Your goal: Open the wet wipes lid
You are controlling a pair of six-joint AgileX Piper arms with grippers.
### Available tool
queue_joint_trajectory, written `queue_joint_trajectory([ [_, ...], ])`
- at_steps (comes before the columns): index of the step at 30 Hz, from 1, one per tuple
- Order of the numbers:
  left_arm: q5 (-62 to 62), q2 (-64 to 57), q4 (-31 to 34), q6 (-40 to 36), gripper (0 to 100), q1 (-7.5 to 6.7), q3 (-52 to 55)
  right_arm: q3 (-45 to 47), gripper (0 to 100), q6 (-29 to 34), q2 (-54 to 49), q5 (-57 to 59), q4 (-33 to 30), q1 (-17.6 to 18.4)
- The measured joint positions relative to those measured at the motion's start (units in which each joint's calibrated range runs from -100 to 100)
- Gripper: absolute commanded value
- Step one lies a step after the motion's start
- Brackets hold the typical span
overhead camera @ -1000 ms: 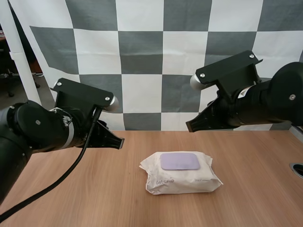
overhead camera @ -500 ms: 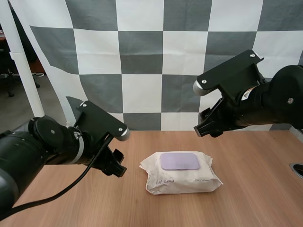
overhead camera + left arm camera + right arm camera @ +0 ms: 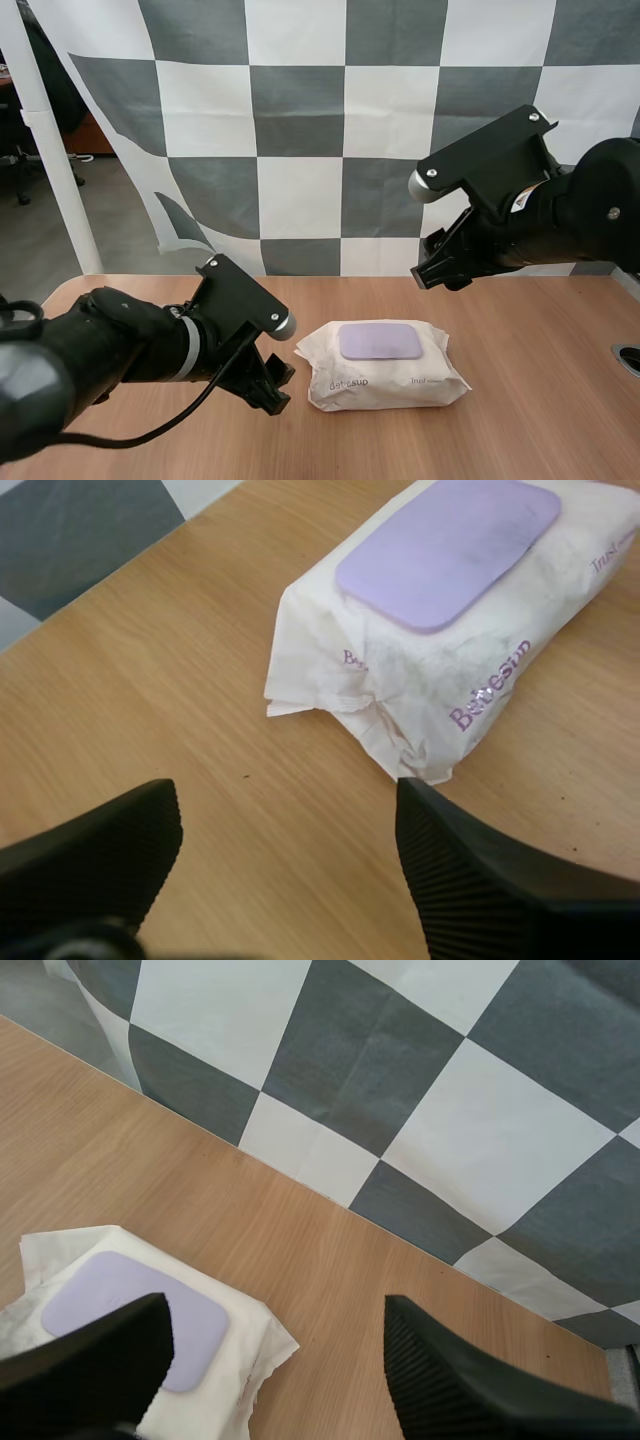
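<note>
Wipes pack (image 3: 400, 380) is lying mid-desk (image 3: 540, 350), long axis running left-right, purple lid (image 3: 379, 341) facing up, not yet lifted. My left hand (image 3: 272, 385) is sitting low just left of pack's left end, fingers spread, holding nothing; nearer arm. Right hand (image 3: 440, 272) is hovering high at far right, fingers also apart, empty.

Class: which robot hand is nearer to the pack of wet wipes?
Left. The left hand is low, just beside the pack of wet wipes at its left end; the right hand hangs raised behind its right end.
</note>
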Motion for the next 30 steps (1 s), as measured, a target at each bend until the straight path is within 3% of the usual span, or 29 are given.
queue_joint_trajectory([
  [10,7.6,16.5,-14.5,15.2,100,0.0,-0.9,0.0,100,0.0,0.0,2.4,-0.4,0.0],
  [18,13.5,24.0,-14.1,26.2,100,-0.21,-1.6,0.0,100,0.0,0.0,2.4,-0.4,0.0],
  [30,18.6,26.2,-19.2,26.8,100,-0.21,-4.2,0.0,100,0.0,0.0,3.3,0.0,0.0],
])
